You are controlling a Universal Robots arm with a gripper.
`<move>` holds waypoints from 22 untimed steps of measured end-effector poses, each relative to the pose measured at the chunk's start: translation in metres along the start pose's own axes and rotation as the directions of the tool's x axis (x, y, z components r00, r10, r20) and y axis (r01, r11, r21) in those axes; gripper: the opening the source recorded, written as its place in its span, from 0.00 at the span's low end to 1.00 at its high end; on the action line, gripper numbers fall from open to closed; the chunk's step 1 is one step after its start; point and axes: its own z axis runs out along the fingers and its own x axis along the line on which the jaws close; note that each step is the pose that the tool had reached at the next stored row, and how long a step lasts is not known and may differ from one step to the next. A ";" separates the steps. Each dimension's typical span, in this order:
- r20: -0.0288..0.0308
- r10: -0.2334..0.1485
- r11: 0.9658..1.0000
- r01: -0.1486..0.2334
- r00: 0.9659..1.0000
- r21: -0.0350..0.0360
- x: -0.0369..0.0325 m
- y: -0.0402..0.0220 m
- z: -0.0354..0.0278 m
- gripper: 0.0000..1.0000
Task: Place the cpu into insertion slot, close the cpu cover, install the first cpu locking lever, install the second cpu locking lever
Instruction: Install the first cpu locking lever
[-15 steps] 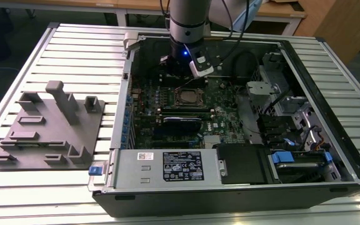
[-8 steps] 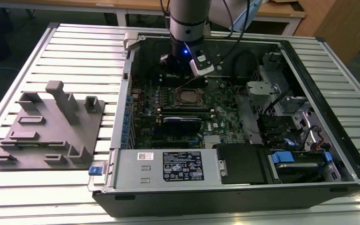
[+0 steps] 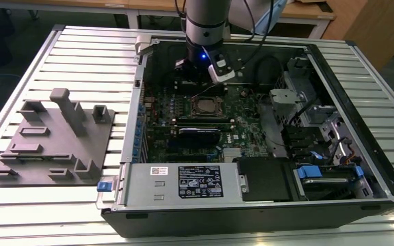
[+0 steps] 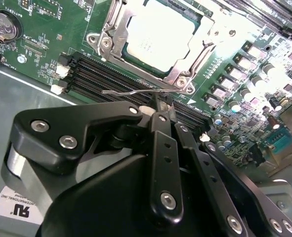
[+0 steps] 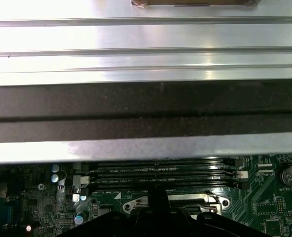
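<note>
Sitting in the insertion slot, the cpu lies just beyond the hand. The hand's tips are pressed together against a thin locking lever, with the cpu cover framing the chip.

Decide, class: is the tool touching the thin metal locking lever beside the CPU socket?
Touching. In the second wrist view the tool has its closed tips resting against the locking lever, which runs alongside the insertion slot with no gap visible.
</note>
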 end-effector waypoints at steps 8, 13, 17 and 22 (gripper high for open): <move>0.000 0.000 1.000 0.000 1.000 0.000 -0.0055 0.0003 0.0002 0.11; 0.000 0.000 1.000 0.000 1.000 0.000 -0.0099 0.0005 0.0003 0.11; 0.000 0.000 1.000 0.000 1.000 0.000 -0.0132 0.0006 0.0004 0.11; 0.000 0.000 1.000 0.000 1.000 0.000 -0.0172 0.0009 0.0005 0.11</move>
